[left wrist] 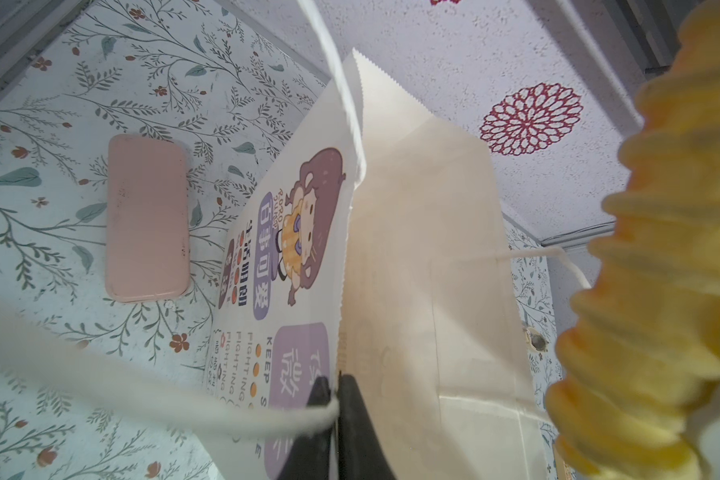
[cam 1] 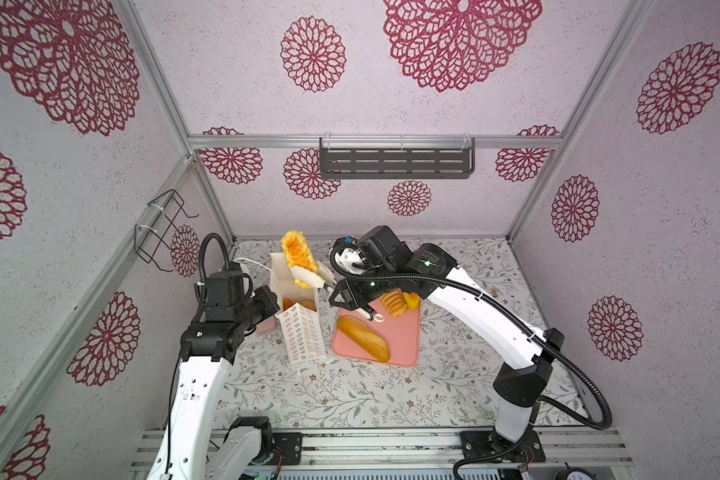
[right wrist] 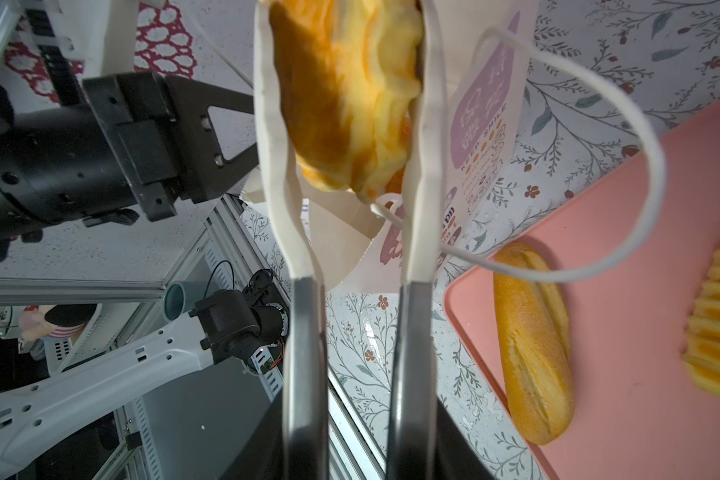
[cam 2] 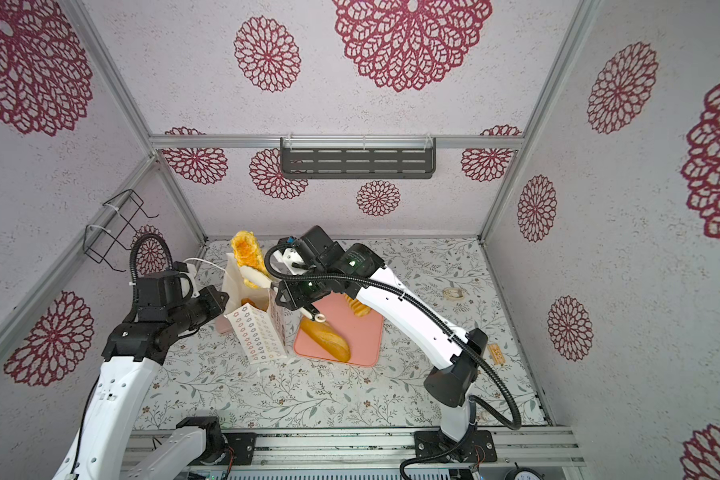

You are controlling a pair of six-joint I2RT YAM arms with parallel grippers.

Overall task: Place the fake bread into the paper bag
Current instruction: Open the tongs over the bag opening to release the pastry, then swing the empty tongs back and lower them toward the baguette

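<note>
**Fake bread: braided pastry (cam 1: pixel 298 257) hangs over the paper bag (cam 1: pixel 304 332)**

The braided pastry is golden with a darker orange middle. It is pinched between the white tips of a pair of tongs (cam 1: pixel 308 277) and tilts steeply, its upper end toward the back wall. Its lower end points down at the bag's open mouth, though I cannot tell whether it has passed the rim. The right gripper (cam 1: pixel 344 298) is clamped around the grey shafts of the tongs further back, so the pastry sits out beyond it, at the tongs' far end. The looped tail of the tongs sticks out behind the gripper, over the pink tray (cam 1: pixel 400 345).

The bag stands upright on the flowered table (cam 1: pixel 350 399), with another golden bread (cam 1: pixel 298 305) visible inside it. The left gripper (left wrist: pixel 335 399) is closed tight on the bag's printed left wall at the rim, one dark finger on each side of the paper. A white cord handle (left wrist: pixel 341 83) runs close by.

Just beside the bag, on the tray, lie a long baguette (cam 1: pixel 362 338) and a ridged loaf (cam 1: pixel 393 303), which is partly under the right arm. On the bag's other side a small pink case (left wrist: pixel 148 216) lies flat on the table.
</note>
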